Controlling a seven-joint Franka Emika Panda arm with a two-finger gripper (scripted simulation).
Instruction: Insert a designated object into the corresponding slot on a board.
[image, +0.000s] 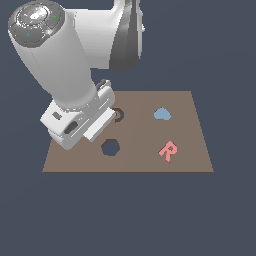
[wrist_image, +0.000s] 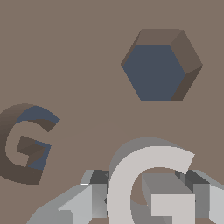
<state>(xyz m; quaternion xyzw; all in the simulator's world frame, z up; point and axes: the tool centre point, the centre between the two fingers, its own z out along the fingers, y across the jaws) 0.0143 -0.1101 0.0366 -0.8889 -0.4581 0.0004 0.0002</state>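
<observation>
I am holding the letter G (wrist_image: 148, 183) in the gripper (wrist_image: 144, 197), and the wrist view is showing it filling the foreground, pale grey, thick-edged and flat-faced. The fingers (wrist_image: 83, 203) are sitting against either flank of the letter, so I am reading the pincer as clamped on it. In the exterior view the arm's bulk is hiding the letter and the fingertips completely.

The board (image: 150, 160) is lying flat beneath the hand. The G-shaped slot (wrist_image: 26, 144) is showing off to one side of the held letter in the wrist view, apart from it, so the piece is hanging above the board and not yet over its cutout. The hexagonal hole (wrist_image: 159, 65) is sitting further off. In the exterior view the slot (image: 118, 115) is peeping out just beside the wrist, with the hexagon (image: 110, 148) nearer the camera. A red R (image: 168, 151) and a small blue shape (image: 162, 114) are lying towards the exterior view's right, well apart from my work.

I am judging the letter to be light, rigid and probably smooth-sided. The grip across its outer flanks looks sound; its curled outline will likely demand close rotational alignment before lowering.
</observation>
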